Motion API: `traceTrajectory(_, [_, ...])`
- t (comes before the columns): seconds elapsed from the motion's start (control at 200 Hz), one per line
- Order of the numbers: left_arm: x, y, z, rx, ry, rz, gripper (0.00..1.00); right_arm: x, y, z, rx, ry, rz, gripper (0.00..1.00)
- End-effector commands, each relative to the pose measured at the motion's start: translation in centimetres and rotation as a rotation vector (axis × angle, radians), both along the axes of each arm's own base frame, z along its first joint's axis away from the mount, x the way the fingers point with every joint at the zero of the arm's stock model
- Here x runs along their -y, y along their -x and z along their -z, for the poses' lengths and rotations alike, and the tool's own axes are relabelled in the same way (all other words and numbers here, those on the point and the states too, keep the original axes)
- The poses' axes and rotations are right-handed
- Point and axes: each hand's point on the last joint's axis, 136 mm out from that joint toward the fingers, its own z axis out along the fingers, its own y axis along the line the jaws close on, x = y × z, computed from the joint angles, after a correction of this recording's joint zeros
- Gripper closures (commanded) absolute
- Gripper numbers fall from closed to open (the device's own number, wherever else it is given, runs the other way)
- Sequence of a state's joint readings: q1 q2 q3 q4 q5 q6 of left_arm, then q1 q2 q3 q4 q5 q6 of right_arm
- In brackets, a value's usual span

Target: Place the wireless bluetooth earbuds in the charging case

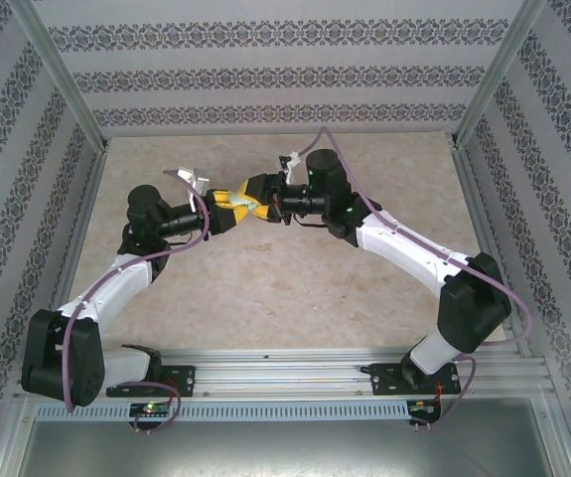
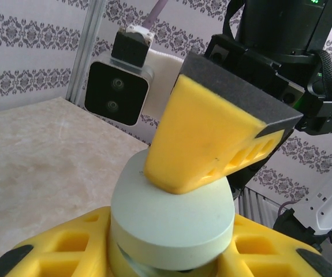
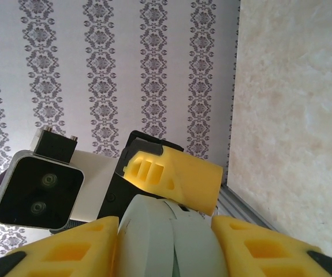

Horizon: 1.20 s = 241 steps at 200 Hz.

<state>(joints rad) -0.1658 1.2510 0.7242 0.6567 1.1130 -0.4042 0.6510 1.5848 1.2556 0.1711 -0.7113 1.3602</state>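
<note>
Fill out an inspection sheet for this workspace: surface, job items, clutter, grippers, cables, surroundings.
Surface: beige marbled table, no marks seen.
Job's things: pale green charging case, held above the table where the two grippers meet. Earbuds: nothing seen.
Clutter: nothing seen.
Grippers: left gripper is shut on the charging case's sides. The right gripper straddles the case, with one right finger lying on its top; whether it clamps cannot be told.
Cables: a purple cable loops along each arm, not snagged.
Surroundings: patterned walls, metal frame posts, mounting rail at the near edge.
</note>
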Motion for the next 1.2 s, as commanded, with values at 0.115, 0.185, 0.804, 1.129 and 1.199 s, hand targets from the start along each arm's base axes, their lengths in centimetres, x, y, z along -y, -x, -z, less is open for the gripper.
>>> traceTrajectory(0.115, [1.0, 0.5, -0.5, 0.055, -0.028, 0.036, 0.52, -0.5, 0.7, -0.8, 0.015, -0.068, -0.049, 0.67])
traceTrajectory(0.185, [1.0, 0.8, -0.6, 0.062, -0.029, 0.049, 0.47, -0.4, 0.6, -0.9, 0.011, -0.079, -0.045, 0.69])
traceTrajectory(0.804, [-0.4, 1.4, -0.4, 0.103, -0.142, -0.061, 0.26, 5.6, -2.8, 3.8, -0.010, 0.021, 0.138, 0.79])
traceTrajectory(1.129, [-2.3, 1.6, 1.6, 0.076, -0.252, -0.177, 0.24, 16.6, -7.3, 13.7, -0.069, 0.301, 0.328, 0.79])
traceTrajectory(1.199, [-2.6, 1.5, 2.1, 0.065, -0.260, -0.194, 0.24, 18.9, -8.6, 15.8, -0.088, 0.339, 0.349, 0.79])
